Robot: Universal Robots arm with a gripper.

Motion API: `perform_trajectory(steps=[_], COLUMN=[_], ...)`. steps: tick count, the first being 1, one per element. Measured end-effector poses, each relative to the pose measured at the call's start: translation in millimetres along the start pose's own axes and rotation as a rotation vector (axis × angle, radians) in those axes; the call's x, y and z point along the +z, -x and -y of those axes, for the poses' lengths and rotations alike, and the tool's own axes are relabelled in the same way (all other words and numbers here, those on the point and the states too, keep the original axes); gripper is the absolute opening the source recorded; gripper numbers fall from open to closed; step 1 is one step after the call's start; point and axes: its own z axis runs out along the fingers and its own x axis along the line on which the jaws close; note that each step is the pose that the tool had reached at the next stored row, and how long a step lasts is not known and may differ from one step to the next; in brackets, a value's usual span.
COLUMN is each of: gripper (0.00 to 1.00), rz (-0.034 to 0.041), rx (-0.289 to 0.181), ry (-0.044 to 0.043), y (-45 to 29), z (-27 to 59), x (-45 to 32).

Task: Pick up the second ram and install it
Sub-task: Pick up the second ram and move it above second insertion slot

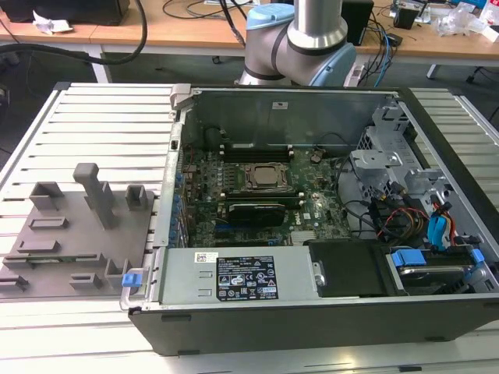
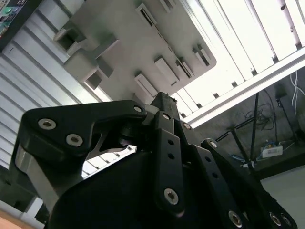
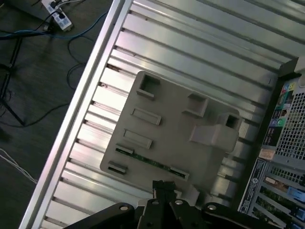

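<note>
Over the grey holder (image 3: 167, 119) on the slatted tabletop (image 3: 190, 47), the pincer (image 3: 163, 184) hangs pressed together, gripping nothing (the second ram (image 3: 145, 159) lies in the holder's second-nearest slot).

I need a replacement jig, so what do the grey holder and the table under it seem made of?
Grey holder: probably moulded or printed plastic, matte, uniform grey, with blocky posts. Table: likely aluminium profile, brushed, with bright glare along its ribbed slats.
</note>
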Motion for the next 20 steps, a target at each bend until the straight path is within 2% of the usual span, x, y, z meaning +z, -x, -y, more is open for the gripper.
perform_trajectory(steps=[6,8,14,18,20], gripper=[0.11,0.11,0.11,0.11,0.11], rz=[-0.0046,-0.0056,-0.0121,-0.0149,-0.0171], rx=[-0.103,-0.125,-0.270,-0.331,-0.381], ry=[0.0027,0.0033,0.0070,0.0086,0.0099], y=[0.0,0.0,0.0,0.0,0.0], z=[0.0,0.0,0.0,0.0,0.0], x=[0.0,0.0,0.0,0.0,0.0])
